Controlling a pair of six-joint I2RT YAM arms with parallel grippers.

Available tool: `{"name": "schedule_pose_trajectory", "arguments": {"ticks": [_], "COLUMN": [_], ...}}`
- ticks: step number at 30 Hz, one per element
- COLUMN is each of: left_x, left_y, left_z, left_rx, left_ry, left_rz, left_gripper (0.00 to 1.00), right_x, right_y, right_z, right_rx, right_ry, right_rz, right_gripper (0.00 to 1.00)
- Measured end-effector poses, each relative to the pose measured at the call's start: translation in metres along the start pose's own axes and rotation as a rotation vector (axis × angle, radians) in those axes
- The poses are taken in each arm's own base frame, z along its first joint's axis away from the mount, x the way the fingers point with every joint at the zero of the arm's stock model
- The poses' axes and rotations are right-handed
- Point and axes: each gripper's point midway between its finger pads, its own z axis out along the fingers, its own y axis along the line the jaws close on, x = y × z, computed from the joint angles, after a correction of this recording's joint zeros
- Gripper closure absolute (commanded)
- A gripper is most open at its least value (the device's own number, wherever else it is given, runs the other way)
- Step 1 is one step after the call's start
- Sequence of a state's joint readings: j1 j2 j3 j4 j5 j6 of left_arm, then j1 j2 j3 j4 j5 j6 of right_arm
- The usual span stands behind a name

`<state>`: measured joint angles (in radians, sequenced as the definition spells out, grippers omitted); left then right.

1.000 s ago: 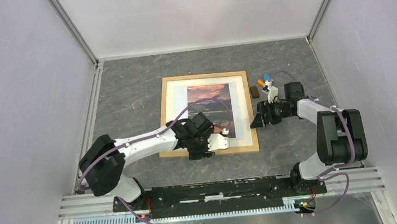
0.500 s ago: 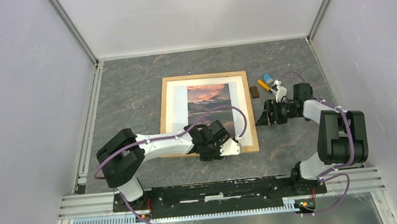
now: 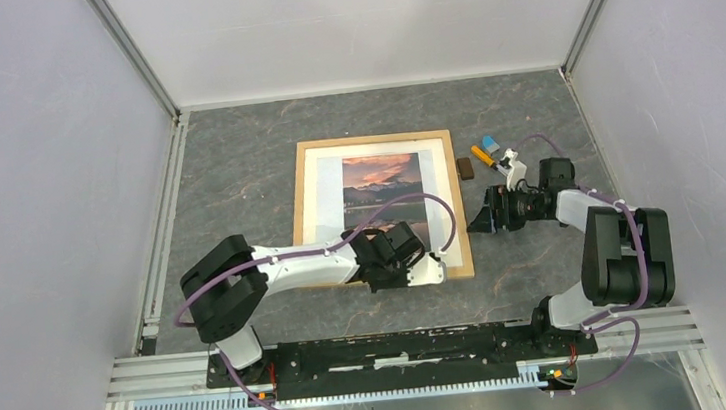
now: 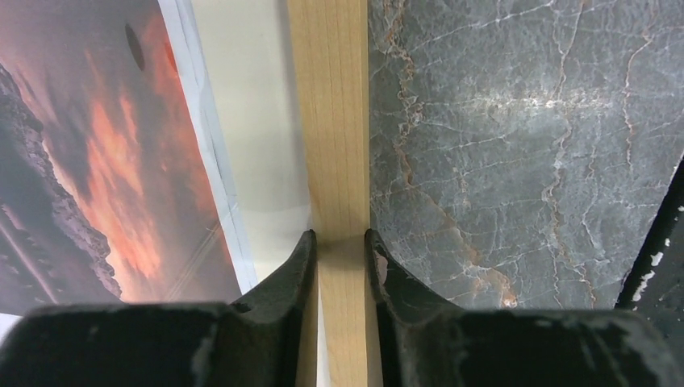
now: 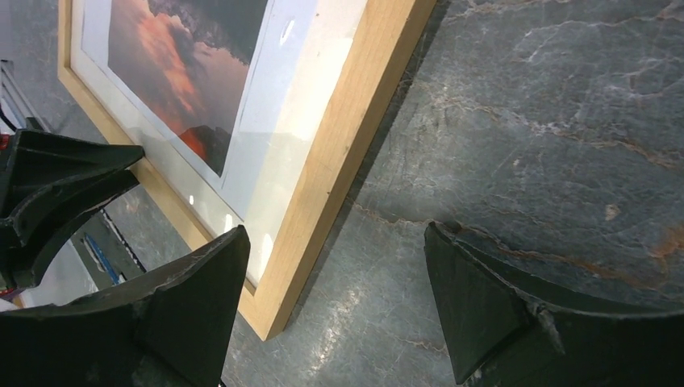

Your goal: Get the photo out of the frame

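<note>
Closing within the last second, the left tool (image 4: 340,242) pinched the near rail of the frame (image 4: 332,121) around its middle, seemingly ready to lift. The photo (image 4: 97,145) lay inside, face up, with the right tool (image 5: 335,234) spread alongside.

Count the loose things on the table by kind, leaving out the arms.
frame: 1
photo: 1
brown block: 1
orange item: 1
blue item: 1
Total: 5
</note>
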<state>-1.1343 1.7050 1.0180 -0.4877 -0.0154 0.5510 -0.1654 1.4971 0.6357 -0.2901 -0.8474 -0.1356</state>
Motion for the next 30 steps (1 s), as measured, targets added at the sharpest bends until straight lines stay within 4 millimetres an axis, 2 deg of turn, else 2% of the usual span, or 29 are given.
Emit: {"name": "schedule_pose_trajectory", "arguments": {"ticks": [2,8,16,21,26,30], "left_x": [0.0,0.0,-0.009,-0.01,-0.012,-0.013], "left_y": [0.0,-0.003,-0.002,-0.002,-0.002,-0.003], "left_z": [-0.001,-0.01,-0.025,-0.031,-0.032,-0.032], "left_rx": [0.015,0.043,0.052,0.051,0.053,0.059], "left_ry": [-0.007,-0.011,-0.041,-0.048,-0.056,-0.06], "left_rz": [-0.01,-0.019,-0.038,-0.047,-0.048,-0.048], "left_gripper": [0.98,0.98,0.98,0.98,0.98,0.98], "right_x": [0.001,0.006,0.012,0.025,0.041,0.044], "right_y": [0.002,0.012,0.025,0.042,0.059,0.066], "right_z": [0.001,0.002,0.005,0.008,0.009,0.008], "right_rx": [-0.017,-0.073,-0.173,-0.298,-0.411,-0.456], "right_ry": [-0.001,-0.004,0.002,0.024,0.063,0.077], "right_rz": [0.003,0.013,0.052,0.161,0.342,0.428], "right_gripper": [0.11,0.02,0.02,0.1,0.11,0.16]}}
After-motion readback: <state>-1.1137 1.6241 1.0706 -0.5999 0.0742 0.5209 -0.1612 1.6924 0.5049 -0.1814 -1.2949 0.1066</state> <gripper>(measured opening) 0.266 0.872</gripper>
